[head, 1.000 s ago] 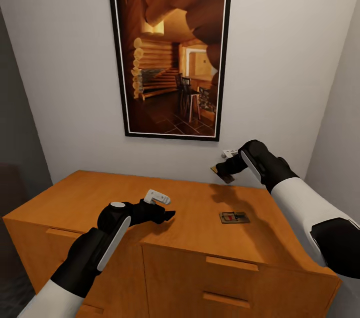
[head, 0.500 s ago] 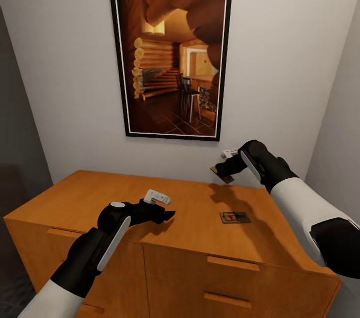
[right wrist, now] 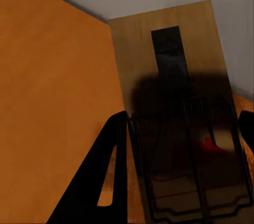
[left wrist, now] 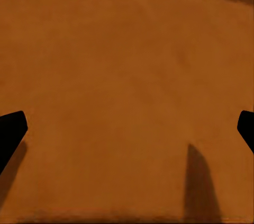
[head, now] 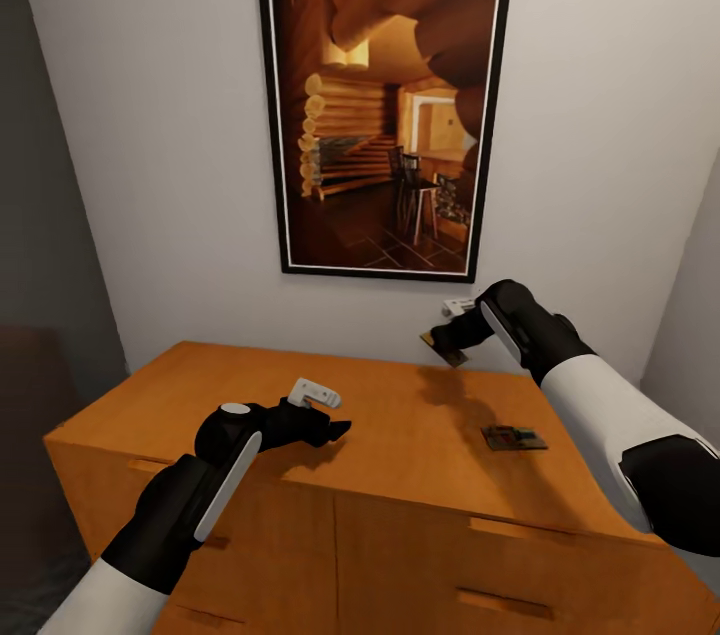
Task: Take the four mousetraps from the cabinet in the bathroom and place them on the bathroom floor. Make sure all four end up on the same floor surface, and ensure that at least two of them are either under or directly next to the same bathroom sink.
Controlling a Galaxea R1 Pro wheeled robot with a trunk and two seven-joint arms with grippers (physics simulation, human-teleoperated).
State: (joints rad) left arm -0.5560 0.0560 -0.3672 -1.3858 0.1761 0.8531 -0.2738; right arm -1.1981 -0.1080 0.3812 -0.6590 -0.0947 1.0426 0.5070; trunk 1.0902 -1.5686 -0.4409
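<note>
My right fingers (right wrist: 180, 128) clamped on a trap (right wrist: 180, 91), its near end cut off. Left fingers (left wrist: 10, 131) apart over cabinet (head: 400, 415); second trap (head: 514, 438) blurry.

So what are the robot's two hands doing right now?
Left gripper: open, holding nothing.
Right gripper: shut on a mousetrap.

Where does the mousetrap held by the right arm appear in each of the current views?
Head view: held mousetrap sits in the right gripper, above the cabinet's back right, below the picture frame.
Left wrist view: not in it.
Right wrist view: held mousetrap centre-right, between the jaws.
Shared landmark: the cabinet's orange top.
</note>
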